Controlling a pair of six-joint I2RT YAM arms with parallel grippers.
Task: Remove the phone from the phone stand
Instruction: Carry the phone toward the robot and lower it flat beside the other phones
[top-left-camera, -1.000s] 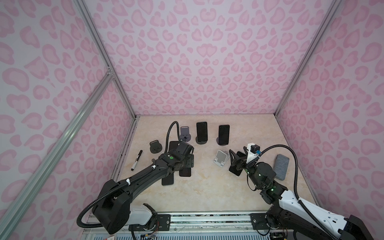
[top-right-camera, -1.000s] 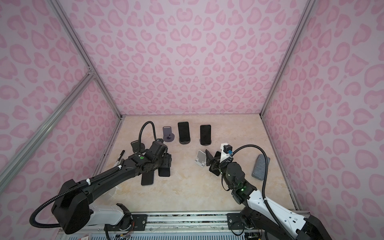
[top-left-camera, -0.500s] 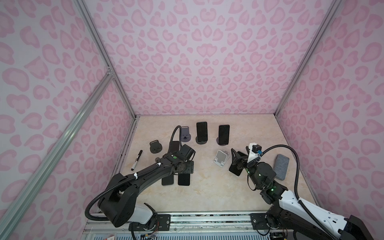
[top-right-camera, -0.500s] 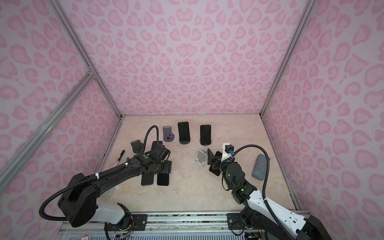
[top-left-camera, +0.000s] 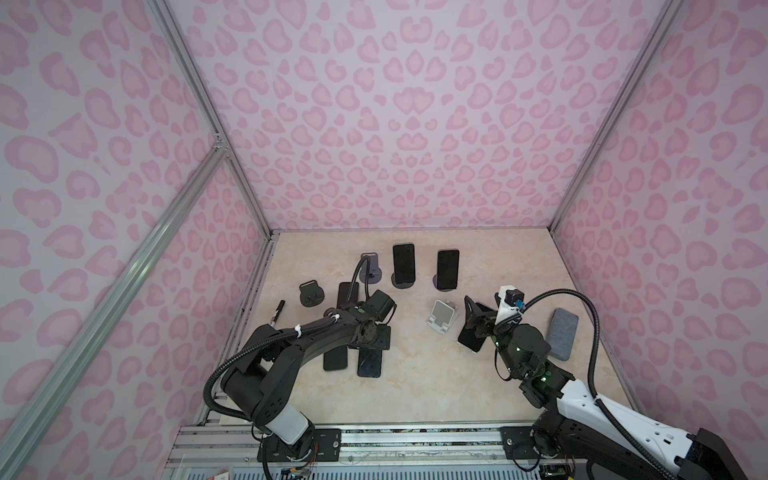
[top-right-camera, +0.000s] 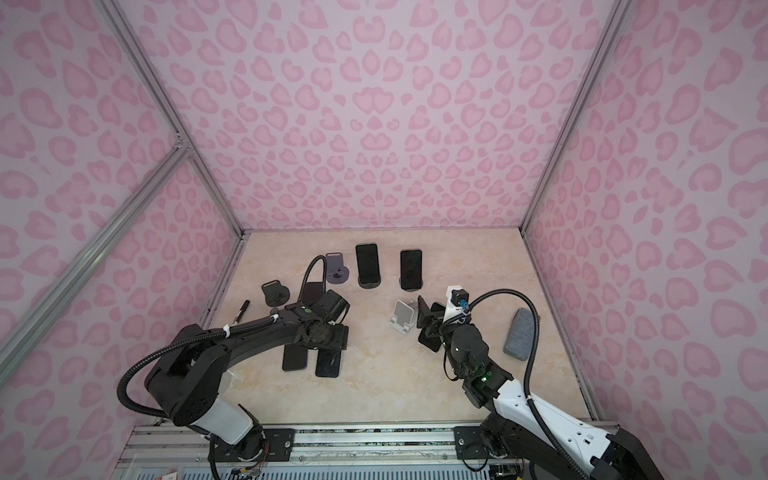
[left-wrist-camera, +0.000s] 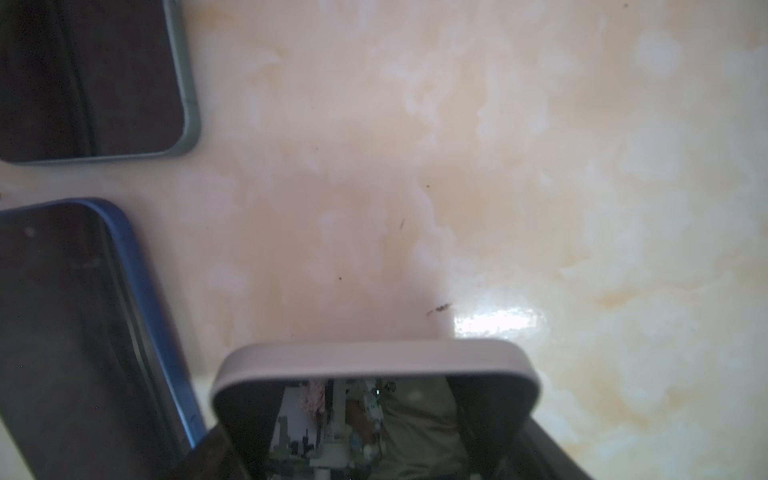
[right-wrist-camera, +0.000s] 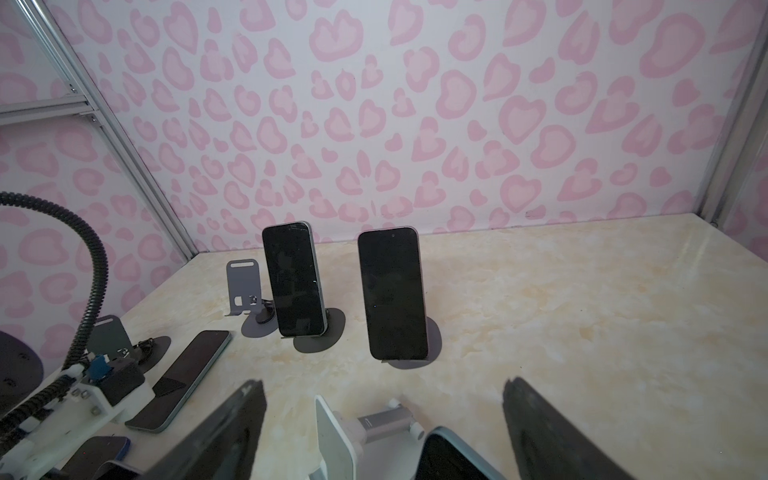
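Left fingers look clamped on the grey-cased phone by its sides, low over the counter. I judge it's being laid flat, clear of any stand. The left wrist view shows the blue-cased phone lying just beside the held one; in both top views my arm hides only the far part of that gap. Right fingers gape wide, gripping nothing, with a bare white stand just ahead. Upright phones wait on stands well beyond them.
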